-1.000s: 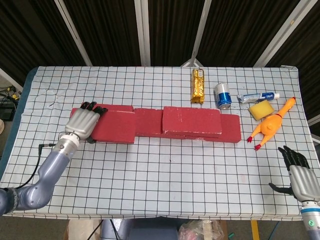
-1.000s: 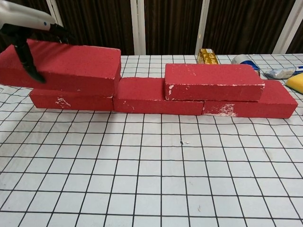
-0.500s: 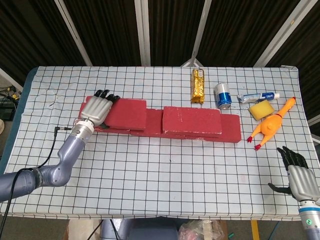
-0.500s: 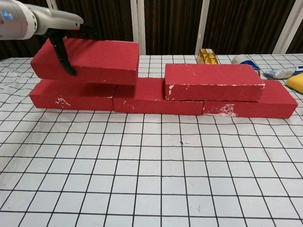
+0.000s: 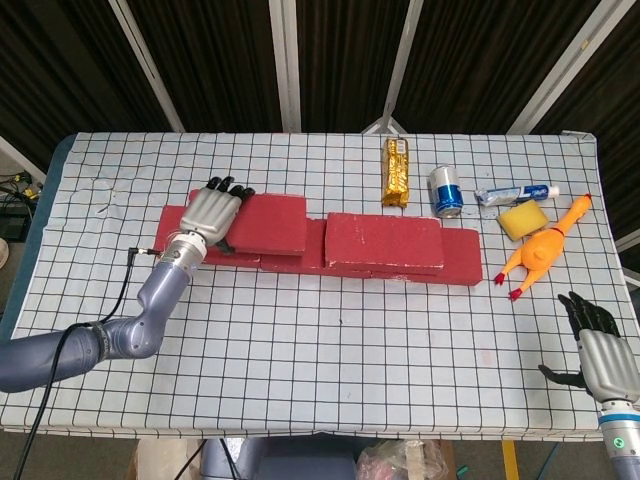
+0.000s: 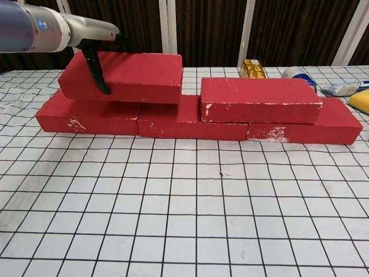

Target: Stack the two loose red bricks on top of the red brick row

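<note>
At the left end of the checked surface [image 5: 330, 330], the left hand [image 5: 208, 215] gripped the loose red brick [image 6: 124, 76] by its left end, fingers draped over the top and thumb down the near face. The brick's long axis ran left to right, parallel to the red brick row [image 6: 190, 118] beneath it. From the chest view it sat over the row's left and middle bricks, its underside touching or just clear of them; which, I could not tell. Its right end stood just beside the left end of the already stacked brick [image 6: 259, 98], with a narrow gap between the two. So the move ahead seemed to turn on that gap: the held brick lay along the right line, and needed only to settle down, perhaps nudged right toward its neighbour.

Far off at the right near corner, the right hand [image 5: 600, 350] held nothing, its fingers loosely spread, well apart from the row. The left hand was plainly the nearer.
</note>
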`<state>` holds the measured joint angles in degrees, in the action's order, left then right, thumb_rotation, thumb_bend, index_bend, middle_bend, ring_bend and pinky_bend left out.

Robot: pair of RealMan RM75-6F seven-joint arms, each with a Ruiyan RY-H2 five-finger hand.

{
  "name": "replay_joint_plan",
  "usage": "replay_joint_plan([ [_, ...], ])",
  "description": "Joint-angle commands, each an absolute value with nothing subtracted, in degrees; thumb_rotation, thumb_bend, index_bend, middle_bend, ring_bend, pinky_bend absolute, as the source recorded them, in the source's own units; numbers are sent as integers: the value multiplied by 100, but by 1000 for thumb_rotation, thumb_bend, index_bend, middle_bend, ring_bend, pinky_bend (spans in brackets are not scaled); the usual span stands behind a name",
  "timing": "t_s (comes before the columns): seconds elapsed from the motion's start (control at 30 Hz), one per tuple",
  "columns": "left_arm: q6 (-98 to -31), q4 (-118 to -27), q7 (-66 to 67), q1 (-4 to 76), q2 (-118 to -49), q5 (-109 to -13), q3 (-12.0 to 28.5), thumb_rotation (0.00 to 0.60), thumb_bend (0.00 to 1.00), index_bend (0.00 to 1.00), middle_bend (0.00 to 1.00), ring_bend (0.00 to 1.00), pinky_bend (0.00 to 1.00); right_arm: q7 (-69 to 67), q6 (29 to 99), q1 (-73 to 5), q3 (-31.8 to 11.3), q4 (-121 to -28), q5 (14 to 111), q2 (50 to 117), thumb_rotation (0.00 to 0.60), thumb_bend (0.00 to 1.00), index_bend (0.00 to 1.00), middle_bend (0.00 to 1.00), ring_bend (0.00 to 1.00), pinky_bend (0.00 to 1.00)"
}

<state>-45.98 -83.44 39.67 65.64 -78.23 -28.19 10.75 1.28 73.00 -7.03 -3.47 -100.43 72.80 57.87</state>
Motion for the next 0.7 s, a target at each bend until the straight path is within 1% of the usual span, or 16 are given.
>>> replay_joint_plan([
  [0.03,-4539,-8240,4047,6685,-7929,-2715,1012,600,1,288,291,61,97,130,7303,-699,-349,-10048,7276,5783,600,161,4,0,0,0],
  [0.23,-4503,-8075,4061,6803,-8131,-2633,900,600,1,289,292,61,97,115,7337,-679,-377,-10043,7240,5767,600,162,4,0,0,0],
  [0.5,-4581,-7988,3912,6837,-8237,-2551,905,600,1,290,292,61,97,78,7336,-670,-373,-10050,7277,5758,600,161,4,0,0,0],
  [0.7,-4520,-7924,3893,6898,-8312,-2526,862,600,1,290,291,61,97,98,7306,-677,-376,-10055,7250,5763,600,162,4,0,0,0],
])
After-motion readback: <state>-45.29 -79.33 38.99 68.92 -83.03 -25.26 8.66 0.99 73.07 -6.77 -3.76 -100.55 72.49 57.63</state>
